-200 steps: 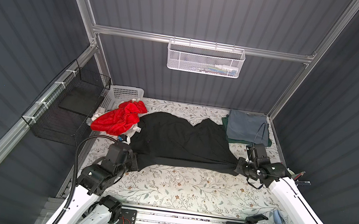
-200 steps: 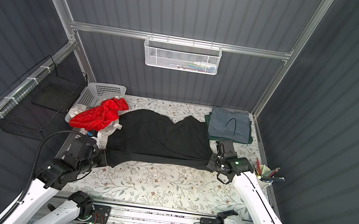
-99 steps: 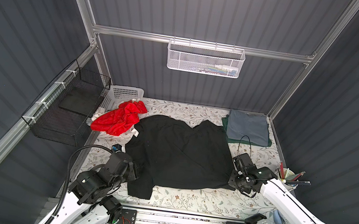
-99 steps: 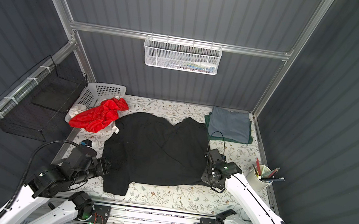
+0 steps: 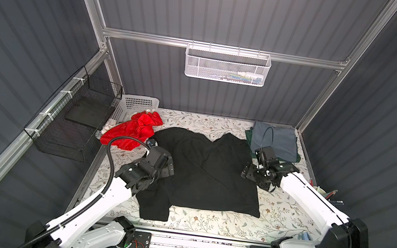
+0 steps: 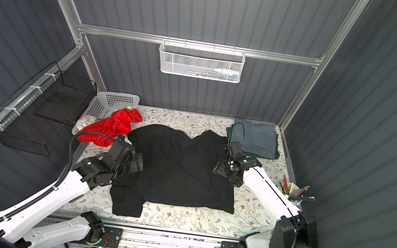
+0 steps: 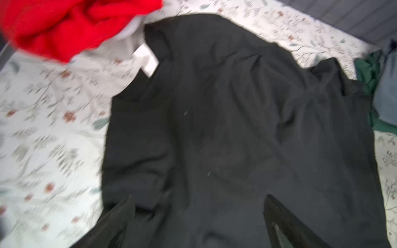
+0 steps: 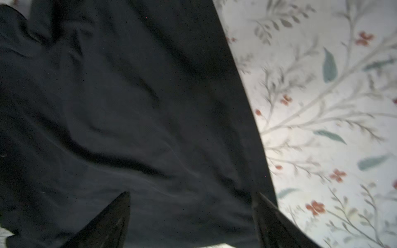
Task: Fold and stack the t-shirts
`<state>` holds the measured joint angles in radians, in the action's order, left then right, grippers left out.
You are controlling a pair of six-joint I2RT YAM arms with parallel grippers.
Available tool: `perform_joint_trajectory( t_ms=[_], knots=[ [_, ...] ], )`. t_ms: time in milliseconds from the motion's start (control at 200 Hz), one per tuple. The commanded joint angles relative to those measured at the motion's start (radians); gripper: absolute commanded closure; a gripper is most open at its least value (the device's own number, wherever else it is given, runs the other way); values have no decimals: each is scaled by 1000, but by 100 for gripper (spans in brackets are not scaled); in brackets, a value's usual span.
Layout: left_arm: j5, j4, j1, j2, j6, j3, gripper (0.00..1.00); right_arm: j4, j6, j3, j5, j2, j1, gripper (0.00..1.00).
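Plainly the black t-shirt [image 5: 206, 173] is the garment in hand. It lies spread across the middle of the floral surface [image 5: 285, 215] in both top views, broad and mostly flat, rumpled along its far edge, with a loose flap hanging out at its near-left corner. The left gripper [image 5: 170, 169] hovers over the shirt's left edge and the right gripper [image 5: 245, 173] over its right edge. In each wrist view the fingers [image 7: 120, 216] [image 8: 113, 216] stand wide apart with only black cloth lying below them, so neither grips anything. Two shirts look finished: the blue-grey t-shirt [image 5: 276, 141] sits folded on the dark green t-shirt [image 5: 290, 159] in the far right corner, and the black shirt's far right corner comes up against that stack. The red t-shirt [image 5: 135, 131] lies crumpled at the far left, spilling from the white basket [image 5: 139, 102] and just beside the black shirt's far left corner. By my reading the task is about half done, and the step now is the folding of the black shirt — it is laid out but far from a compact packet. The next move calls for both sets of fingers to come down and pinch the cloth again, probably at matching points on opposite sides, then carry those edges over together so the fold lands square. The stray near-left flap wants tucking in first or it will poke out of the fold — and since the shirt is large and limp, a pinch that takes only the top layer would drag it askew.
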<state>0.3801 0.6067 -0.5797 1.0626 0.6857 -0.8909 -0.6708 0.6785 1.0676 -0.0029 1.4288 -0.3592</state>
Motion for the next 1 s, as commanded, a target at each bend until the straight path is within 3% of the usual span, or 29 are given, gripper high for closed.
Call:
perform_joint_trajectory(
  t_ms=[0, 180, 340, 415, 635, 995],
  knots=[
    [-69, -211, 51, 130, -102, -92, 6, 132, -92, 129, -63, 156, 42, 12],
    [-206, -338, 206, 329, -150, -201, 6, 76, -169, 456, -65, 488, 81, 16],
    [-215, -366, 240, 522, -206, -356, 5, 71, -189, 622, -16, 650, 93, 19],
    [-244, -368, 247, 603, -212, -421, 5, 62, -177, 689, -51, 717, 111, 23],
    [-301, -377, 271, 787, -224, -563, 5, 72, -145, 793, -153, 824, 124, 34],
    [-323, -371, 342, 925, -272, -679, 6, 12, -158, 968, -185, 956, 146, 49]
  ],
)
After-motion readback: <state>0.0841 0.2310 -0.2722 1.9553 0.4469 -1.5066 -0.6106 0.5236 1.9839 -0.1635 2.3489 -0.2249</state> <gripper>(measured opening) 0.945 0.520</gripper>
